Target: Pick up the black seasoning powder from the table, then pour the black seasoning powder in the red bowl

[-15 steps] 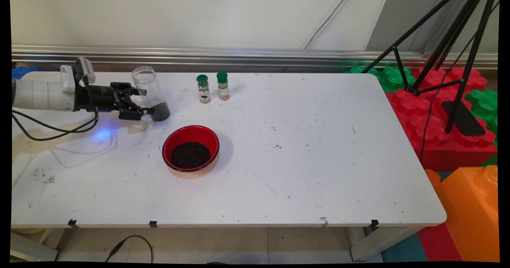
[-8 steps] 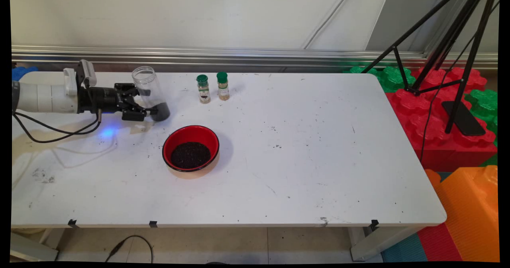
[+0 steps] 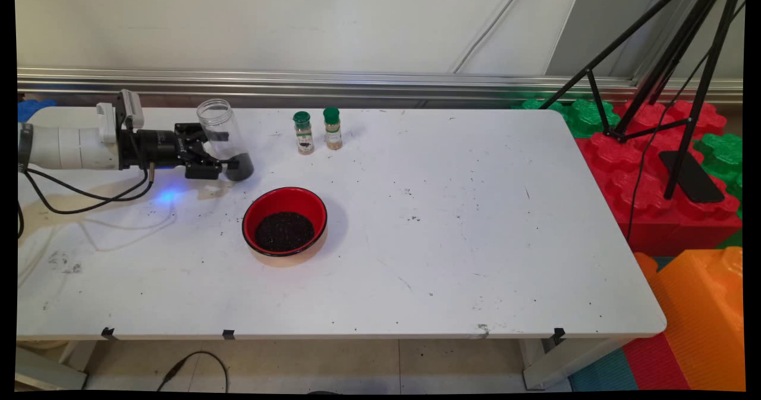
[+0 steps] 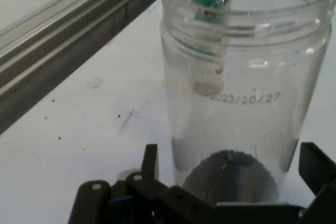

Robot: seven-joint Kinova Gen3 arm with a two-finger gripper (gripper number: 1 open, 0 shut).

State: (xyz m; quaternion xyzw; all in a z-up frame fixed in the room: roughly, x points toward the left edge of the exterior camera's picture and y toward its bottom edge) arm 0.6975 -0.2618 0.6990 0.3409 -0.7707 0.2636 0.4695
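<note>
Pincer (image 3: 229, 150) open round jar (image 3: 225, 132); bowl (image 3: 285, 220), 2 shakers (image 3: 318, 129) nr.

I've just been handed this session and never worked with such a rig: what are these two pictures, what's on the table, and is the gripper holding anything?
The machine is a white robot arm reaching in from the left, ending in a black two-finger gripper.

The wide picture comes from a fixed camera looking down across the white table. The close picture comes from a camera on the hand itself, looking along the gripper.

On the table stand a clear open jar with dark grains at its bottom, a red bowl of dark grains, and two green-capped spice bottles.

The fingers stand open on either side of the jar's lower part. Nothing is gripped; the jar stands on the table.
</note>
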